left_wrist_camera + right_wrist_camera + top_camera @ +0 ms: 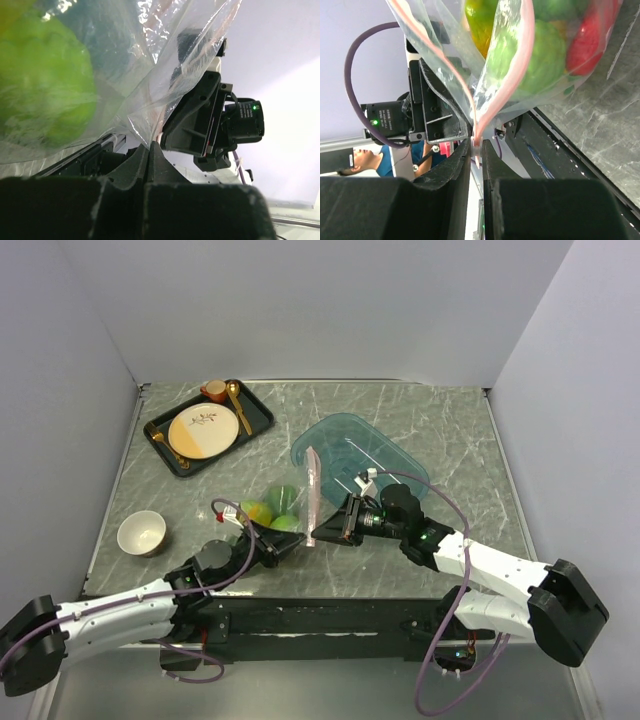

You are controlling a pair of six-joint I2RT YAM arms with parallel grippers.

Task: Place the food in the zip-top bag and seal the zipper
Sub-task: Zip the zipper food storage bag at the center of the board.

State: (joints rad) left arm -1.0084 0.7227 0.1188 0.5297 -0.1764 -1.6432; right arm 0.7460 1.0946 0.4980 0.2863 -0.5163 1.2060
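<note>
The clear zip-top bag [285, 502] lies at the table's middle front with green, yellow and red toy food [262, 513] inside. Its pale pink zipper [312, 495] runs along the mouth edge. My left gripper [297, 543] is shut on the bag's near corner; the wrist view shows its jaws [149, 150] pinching thin plastic, with a green fruit [42, 90] behind. My right gripper [322, 531] is shut on the zipper's end; in its wrist view the pink strips [512, 75] converge between its jaws [477, 146]. Green [540, 55] and red [592, 35] food shows through the bag.
A teal translucent tub [360, 455] lies just behind the bag. A black tray [207, 426] with plate, cup and spoons is at the back left. A white bowl [142, 532] stands at the front left.
</note>
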